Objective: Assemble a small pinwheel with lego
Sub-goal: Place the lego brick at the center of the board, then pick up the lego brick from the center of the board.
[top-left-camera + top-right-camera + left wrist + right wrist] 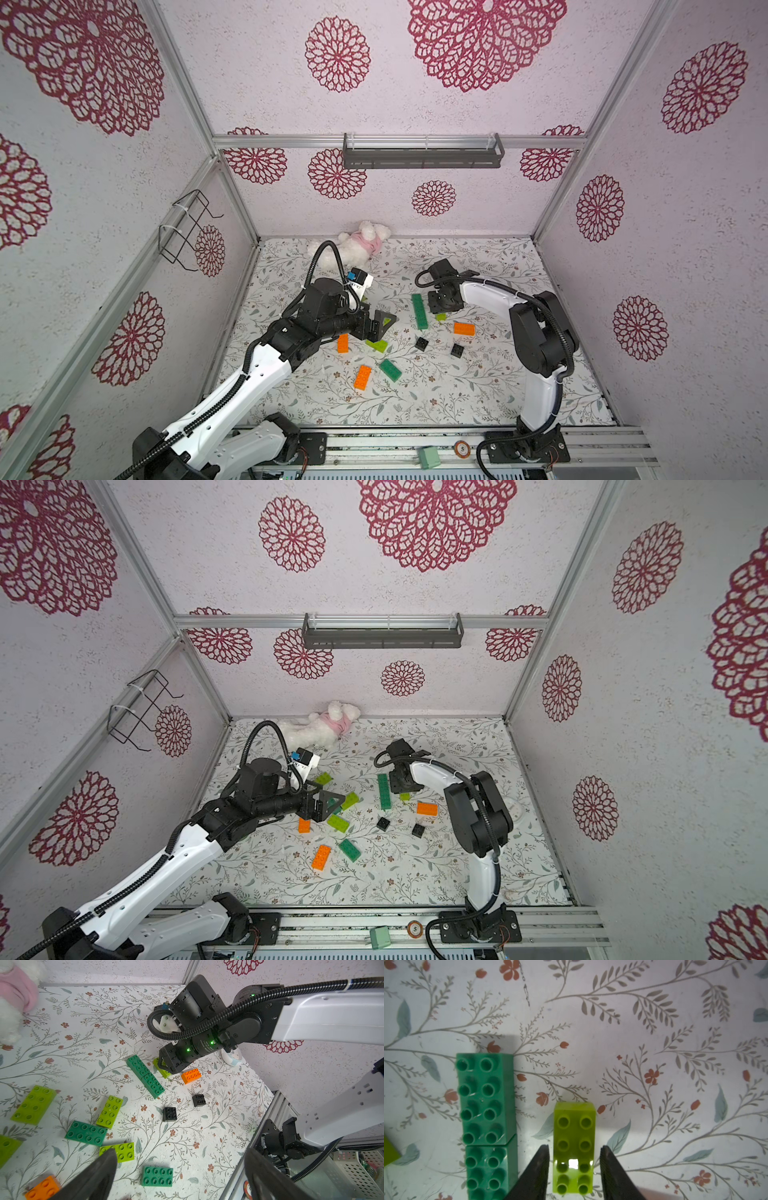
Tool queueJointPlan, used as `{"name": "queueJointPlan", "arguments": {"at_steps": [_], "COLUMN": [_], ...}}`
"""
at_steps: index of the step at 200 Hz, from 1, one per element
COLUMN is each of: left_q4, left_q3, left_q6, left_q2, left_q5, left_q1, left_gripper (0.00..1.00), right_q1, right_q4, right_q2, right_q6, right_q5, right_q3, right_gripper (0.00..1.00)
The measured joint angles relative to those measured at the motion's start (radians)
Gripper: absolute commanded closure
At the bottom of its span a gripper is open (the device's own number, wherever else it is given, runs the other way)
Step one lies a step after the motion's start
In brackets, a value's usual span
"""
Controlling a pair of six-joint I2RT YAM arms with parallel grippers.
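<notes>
Plainly, the pinwheel is barely begun. Two dark green bricks (419, 311) lie end to end in one line near the middle of the surface (478, 395), touching; whether they are locked together I cannot tell. A lime brick (573, 1124) lies just beside them and parallel, with a narrow strip of surface between. Nothing is stacked on anything, and no vane shape shows yet. The rest is loose: three orange bricks (464, 328), two black squares (421, 343), two loose dark green bricks (390, 370) and spare lime bricks (377, 345).

The right gripper (574, 1148) stands over the lime brick with its jaws part open, one along each long side and a sliver of gap at both. It has hold of nothing. The left gripper (376, 326) hangs spread wide and empty above the spare lime bricks.

As I read it, the lime brick is the step in hand. Nearly every brick, the black squares included, is left to place.

Room is mixed. One right finger sits in the narrow strip next to the dark green bricks, so a sideways shift could knock them. Beyond them the surface is open up to the back wall (395, 216), apart from the plush (361, 245) against it. The front rail (374, 446) is well apart from the work. The two grippers are near each other, with the dark green bricks between.
</notes>
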Motion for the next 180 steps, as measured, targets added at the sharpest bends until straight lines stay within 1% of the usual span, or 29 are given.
{"name": "queueJointPlan", "arguments": {"at_steps": [9, 30, 49, 73, 93, 152, 180], "left_q4": [-0.001, -0.005, -0.005, -0.005, -0.006, -0.007, -0.008], "left_q3": [0.0, 0.0, 0.0, 0.0, 0.0, 0.0, 0.0], "left_q6": [0.001, 0.003, 0.003, 0.003, 0.003, 0.003, 0.004], "left_q2": [0.0, 0.0, -0.003, -0.008, -0.01, -0.01, -0.01], "left_q5": [-0.002, -0.008, -0.01, -0.012, -0.013, -0.015, -0.016], "left_q1": [0.0, -0.003, -0.005, -0.006, -0.006, -0.007, -0.007], "left_gripper": [0.03, 0.03, 0.03, 0.03, 0.03, 0.03, 0.03], "right_q1": [-0.001, -0.003, -0.005, -0.006, -0.006, -0.006, -0.006], "right_q4": [0.0, 0.002, 0.002, 0.002, 0.005, 0.01, 0.012], "right_q2": [0.002, 0.003, 0.003, 0.003, 0.005, 0.027, 0.033], "right_q6": [0.0, 0.0, 0.0, 0.0, 0.0, 0.0, 0.0], "right_q5": [0.0, 0.0, 0.0, -0.005, -0.013, -0.019, -0.02], "right_q3": [0.0, 0.0, 0.0, 0.0, 0.0, 0.0, 0.0], "right_gripper": [0.53, 0.46, 0.45, 0.47, 0.51, 0.54, 0.61]}}
